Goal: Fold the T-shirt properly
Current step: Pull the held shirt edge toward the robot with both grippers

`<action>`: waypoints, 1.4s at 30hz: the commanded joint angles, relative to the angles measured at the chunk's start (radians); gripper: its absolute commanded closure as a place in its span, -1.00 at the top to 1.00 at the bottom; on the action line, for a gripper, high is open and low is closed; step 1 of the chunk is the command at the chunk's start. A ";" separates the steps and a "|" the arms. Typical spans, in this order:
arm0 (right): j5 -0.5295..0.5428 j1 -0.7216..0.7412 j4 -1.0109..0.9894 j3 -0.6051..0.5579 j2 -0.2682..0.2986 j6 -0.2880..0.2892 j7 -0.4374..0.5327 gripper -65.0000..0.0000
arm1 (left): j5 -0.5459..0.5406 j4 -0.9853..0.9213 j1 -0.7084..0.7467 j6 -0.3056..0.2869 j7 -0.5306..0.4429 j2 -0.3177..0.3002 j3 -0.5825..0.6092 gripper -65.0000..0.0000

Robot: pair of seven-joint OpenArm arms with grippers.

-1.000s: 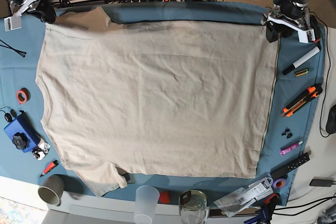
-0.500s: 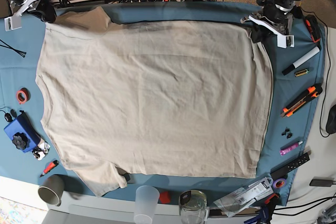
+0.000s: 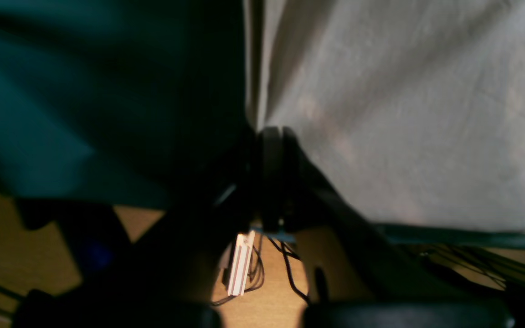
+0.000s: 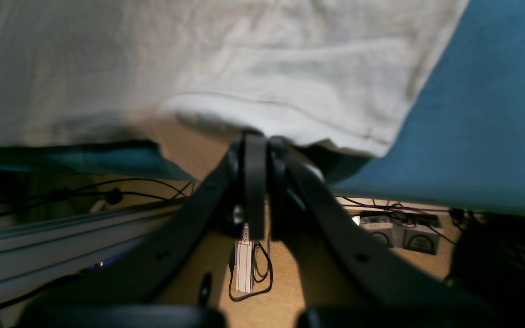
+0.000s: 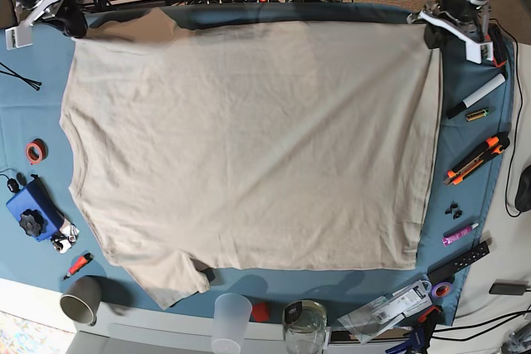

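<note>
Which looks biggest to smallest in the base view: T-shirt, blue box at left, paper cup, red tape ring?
1. T-shirt, by far the largest, covering most of the tablecloth.
2. Blue box and paper cup: look about alike, so I won't rank them.
3. Red tape ring, smallest.

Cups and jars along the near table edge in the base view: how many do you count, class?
3. A brown paper cup at the left, a clear plastic cup in the middle, a glass jar beside it. Others may lie out of frame.
</note>
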 commanded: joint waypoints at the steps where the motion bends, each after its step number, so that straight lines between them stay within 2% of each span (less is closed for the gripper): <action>1: 0.014 -0.007 0.014 0.029 0.016 0.001 0.024 -1.00 | -0.006 0.029 0.025 0.006 -0.012 -0.007 -0.011 -1.00; 7: 0.079 -0.048 0.014 0.098 0.016 0.001 -0.025 -1.00 | -0.013 0.047 0.060 0.006 0.001 -0.014 -0.011 -1.00; 13: 0.134 -0.093 0.014 0.165 0.008 0.001 -0.025 -1.00 | -0.013 0.048 0.071 0.006 0.083 -0.015 -0.011 -1.00; 18: 0.143 -0.098 0.014 0.195 0.010 0.001 -0.025 -1.00 | -0.013 0.051 0.103 0.006 0.085 -0.018 -0.012 -1.00; 24: 0.101 -0.079 0.014 0.178 0.011 0.001 -0.025 -1.00 | -0.012 0.086 0.106 0.006 0.082 -0.020 -0.012 -1.00; 33: -0.006 -0.035 0.014 0.073 0.011 0.001 -0.025 -1.00 | 0.017 0.127 0.106 0.006 0.055 -0.020 -0.011 -1.00; 42: -0.052 0.013 0.014 0.063 0.011 0.001 -0.010 -1.00 | 0.018 0.127 0.074 0.006 0.039 -0.020 -0.011 -1.00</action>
